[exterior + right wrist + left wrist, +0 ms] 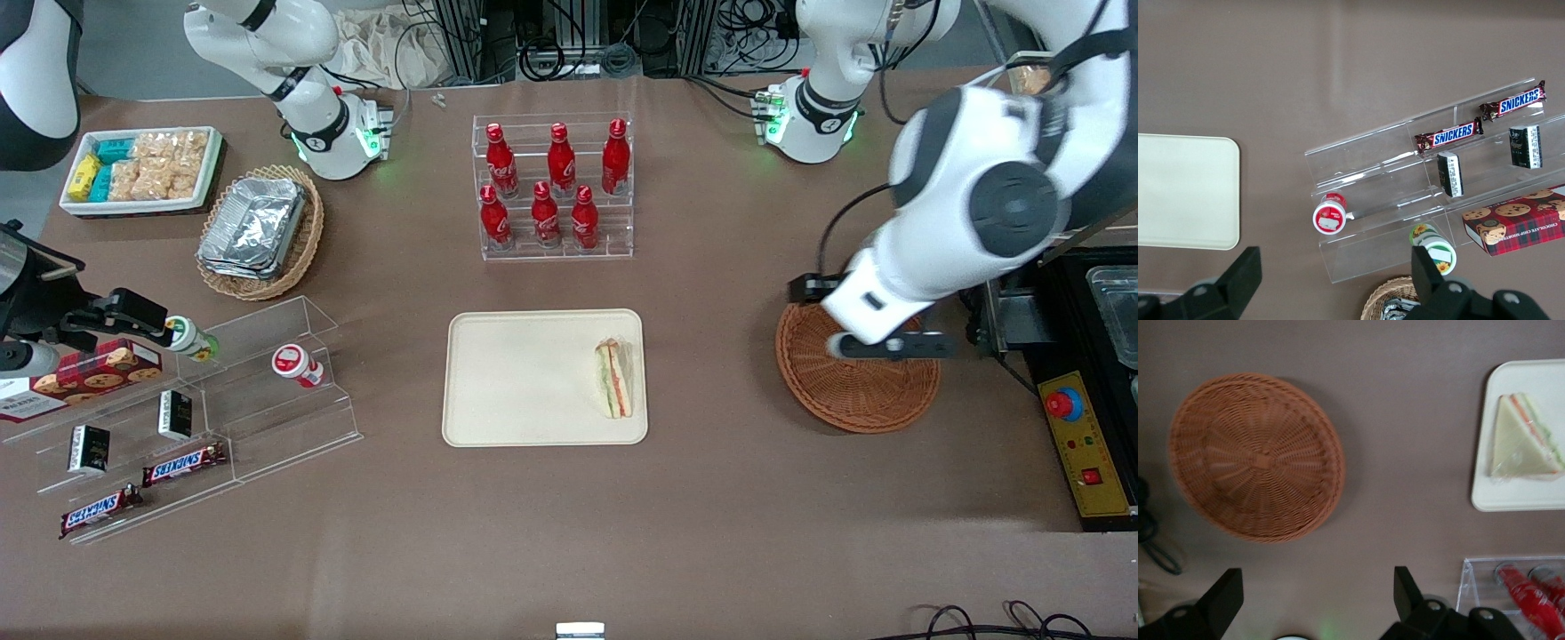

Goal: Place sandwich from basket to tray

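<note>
One sandwich: the sandwich (614,380) stands on edge on the tray (524,378), close to the tray edge that faces the basket, filling layers showing along its edge.
Tray: it sits near the middle of the table, between the bottle rack (556,187) and the table edge nearest the front camera.
Basket: the basket (855,384) is empty, toward the working arm's end of the table, well apart from the tray.
Gripper: the left gripper (1318,597) hovers above the basket, fingers spread apart, holding nothing.
Progress: the placing looks done; I judge that only pulling the arm away is left.
</note>
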Robot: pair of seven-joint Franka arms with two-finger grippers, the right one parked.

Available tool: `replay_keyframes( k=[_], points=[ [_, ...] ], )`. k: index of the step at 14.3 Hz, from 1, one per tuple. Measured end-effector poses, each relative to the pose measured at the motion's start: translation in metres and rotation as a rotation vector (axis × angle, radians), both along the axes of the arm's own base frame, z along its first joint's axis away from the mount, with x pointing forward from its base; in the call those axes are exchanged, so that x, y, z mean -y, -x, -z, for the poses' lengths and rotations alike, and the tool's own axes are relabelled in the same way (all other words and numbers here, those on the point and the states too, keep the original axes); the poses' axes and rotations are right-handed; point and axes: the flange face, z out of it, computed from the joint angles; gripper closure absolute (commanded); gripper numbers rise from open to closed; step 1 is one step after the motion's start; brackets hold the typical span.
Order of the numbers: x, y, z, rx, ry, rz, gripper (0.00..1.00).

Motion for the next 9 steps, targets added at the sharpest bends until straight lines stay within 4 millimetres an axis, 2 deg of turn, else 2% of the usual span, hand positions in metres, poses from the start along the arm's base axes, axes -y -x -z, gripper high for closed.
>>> replay_keyframes(
  k=[3,6,9],
  points=[
    [-0.065,0.002,-0.024,0.014,-0.008,0.014,0.00],
    [-0.102,0.002,-0.032,0.026,-0.034,-0.035,0.00],
    [-0.127,0.001,-0.032,0.024,-0.035,-0.079,0.00]
  ],
)
